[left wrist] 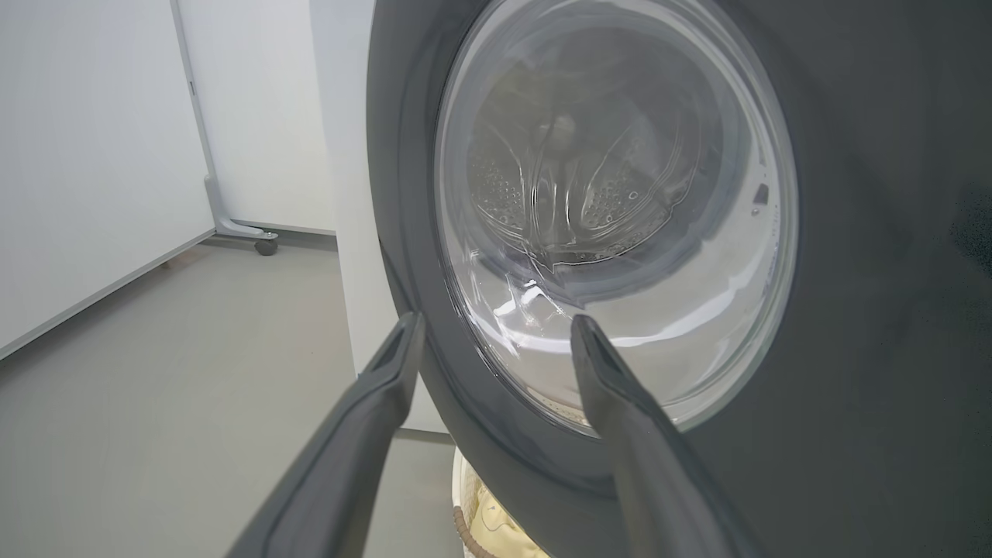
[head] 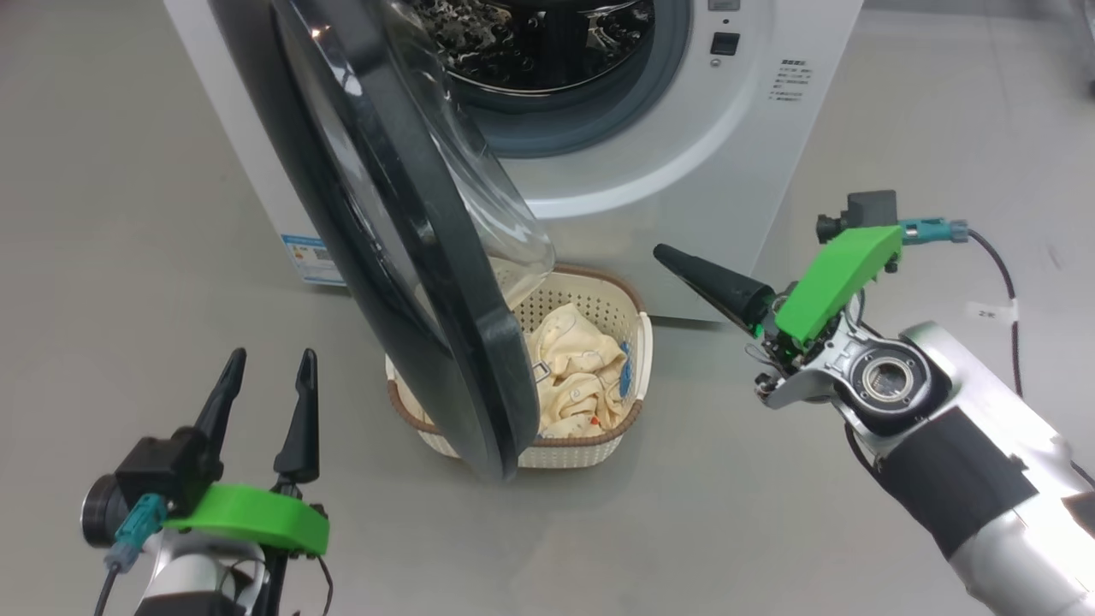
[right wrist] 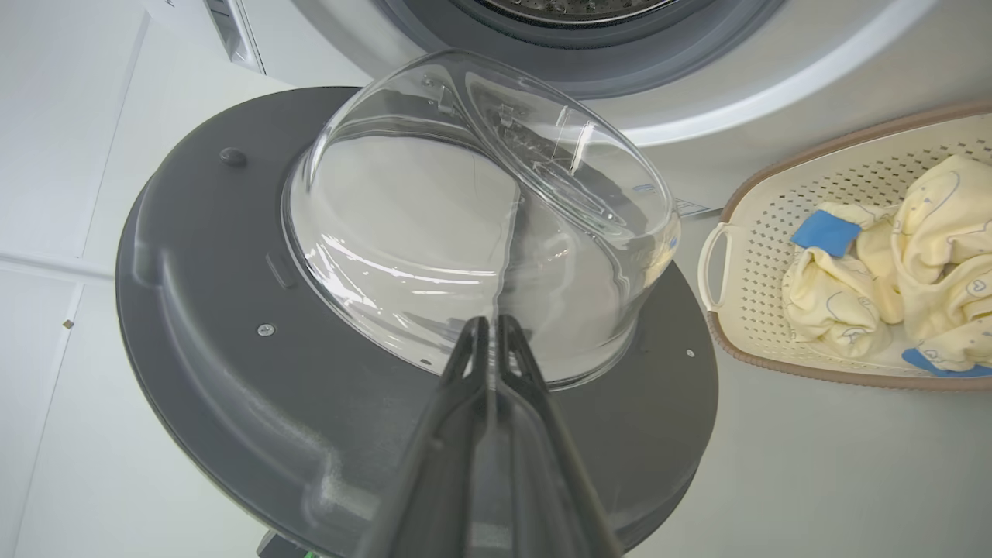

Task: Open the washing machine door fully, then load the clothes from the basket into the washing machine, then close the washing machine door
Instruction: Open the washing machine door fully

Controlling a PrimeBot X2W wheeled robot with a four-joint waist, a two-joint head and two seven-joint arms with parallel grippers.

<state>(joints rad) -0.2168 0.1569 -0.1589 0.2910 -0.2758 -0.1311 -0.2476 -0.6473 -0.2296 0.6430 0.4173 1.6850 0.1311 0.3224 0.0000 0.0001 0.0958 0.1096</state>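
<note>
Grey floor [head: 770, 530] before a white washing machine [head: 684, 162]. The right end effector [head: 660, 251], shut and empty, points to ten o'clock at the washing machine door [head: 411, 282]. The left end effector [head: 273, 355] gapes at seven o'clock. The door is part open, edge-on, long axis eleven to five. The clothes [head: 573, 359] lie in the basket [head: 599, 274] beneath it. Loading and closing remain.

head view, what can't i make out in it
The basket: head view, left part hidden behind the washing machine door; clothes can't be counted.
The drum: cut off by the head view's top edge; contents unclear.
The panel print: head view, too small to read.
</note>
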